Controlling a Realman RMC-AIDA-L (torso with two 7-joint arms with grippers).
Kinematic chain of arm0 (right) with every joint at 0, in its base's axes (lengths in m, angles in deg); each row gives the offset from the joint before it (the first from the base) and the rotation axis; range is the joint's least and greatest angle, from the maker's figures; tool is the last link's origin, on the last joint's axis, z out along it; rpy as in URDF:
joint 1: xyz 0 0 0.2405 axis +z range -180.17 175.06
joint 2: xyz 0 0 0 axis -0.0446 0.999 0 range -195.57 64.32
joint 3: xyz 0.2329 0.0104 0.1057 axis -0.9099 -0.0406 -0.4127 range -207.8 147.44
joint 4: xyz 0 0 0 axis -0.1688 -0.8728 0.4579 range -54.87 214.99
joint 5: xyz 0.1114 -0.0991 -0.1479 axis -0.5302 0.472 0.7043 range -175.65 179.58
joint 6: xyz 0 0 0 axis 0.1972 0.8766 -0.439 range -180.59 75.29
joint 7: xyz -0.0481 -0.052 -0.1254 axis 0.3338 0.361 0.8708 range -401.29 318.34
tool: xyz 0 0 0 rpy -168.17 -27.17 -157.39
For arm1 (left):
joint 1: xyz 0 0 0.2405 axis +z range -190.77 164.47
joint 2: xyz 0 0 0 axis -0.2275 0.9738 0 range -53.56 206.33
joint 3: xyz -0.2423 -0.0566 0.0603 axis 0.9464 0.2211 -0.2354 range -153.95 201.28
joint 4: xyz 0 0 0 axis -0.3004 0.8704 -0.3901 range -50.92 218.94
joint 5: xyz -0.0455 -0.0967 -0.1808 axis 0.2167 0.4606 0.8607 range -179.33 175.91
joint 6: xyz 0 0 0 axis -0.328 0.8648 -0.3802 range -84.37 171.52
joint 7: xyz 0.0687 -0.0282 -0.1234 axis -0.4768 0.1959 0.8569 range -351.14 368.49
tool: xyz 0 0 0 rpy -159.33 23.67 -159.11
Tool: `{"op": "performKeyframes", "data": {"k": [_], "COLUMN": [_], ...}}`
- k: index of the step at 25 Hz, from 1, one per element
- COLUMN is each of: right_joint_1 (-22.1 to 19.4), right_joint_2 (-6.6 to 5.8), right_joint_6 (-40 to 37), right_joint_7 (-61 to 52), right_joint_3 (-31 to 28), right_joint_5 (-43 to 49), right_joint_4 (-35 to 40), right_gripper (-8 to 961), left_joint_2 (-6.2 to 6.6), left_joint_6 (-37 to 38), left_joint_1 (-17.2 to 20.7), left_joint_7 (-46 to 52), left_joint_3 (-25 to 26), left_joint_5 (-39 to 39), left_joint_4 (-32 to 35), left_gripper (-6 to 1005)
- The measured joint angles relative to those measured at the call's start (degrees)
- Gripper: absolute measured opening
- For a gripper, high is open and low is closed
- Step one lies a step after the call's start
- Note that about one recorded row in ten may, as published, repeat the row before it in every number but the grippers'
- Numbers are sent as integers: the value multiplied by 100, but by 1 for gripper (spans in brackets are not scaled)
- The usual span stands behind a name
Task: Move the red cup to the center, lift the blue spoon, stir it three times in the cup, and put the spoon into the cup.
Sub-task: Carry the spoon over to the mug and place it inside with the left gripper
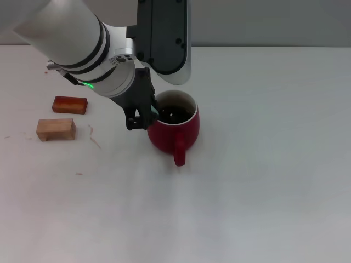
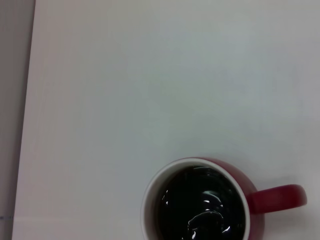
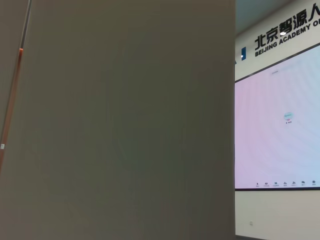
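Left gripper [image 1: 143, 116] hangs at the red cup [image 1: 174, 129] rim, finger state unclear; a nudge could tip it.

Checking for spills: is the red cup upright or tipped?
Upright. The red cup stands on the table, white rim level, mouth facing up, beside the left hand.

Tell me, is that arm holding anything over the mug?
It cannot be told. The left gripper sits at the red cup's rim, but no spoon can be made out, and its fingers are too dark to read.
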Motion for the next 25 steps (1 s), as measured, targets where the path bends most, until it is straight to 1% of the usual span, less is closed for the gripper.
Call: {"op": "performKeyframes", "data": {"k": [10, 21, 25], "right_joint_1": [19, 48, 55], "right_joint_2": [-7, -26, -26], "right_joint_6": [0, 1, 1], "right_joint_7": [0, 0, 0], "right_joint_3": [0, 0, 0], "right_joint_5": [0, 0, 0], "right_joint_4": [25, 37, 46], "right_gripper": [636, 636, 636], "left_joint_2": [-14, -2, 0], "left_joint_6": [-160, -45, -54], "left_joint_1": [128, 110, 132], "left_joint_7": [-9, 51, 48], "left_joint_3": [-17, -17, -20], "left_joint_5": [267, 323, 307], "left_joint_4": [163, 121, 161], "left_gripper": [166, 167, 208]}}
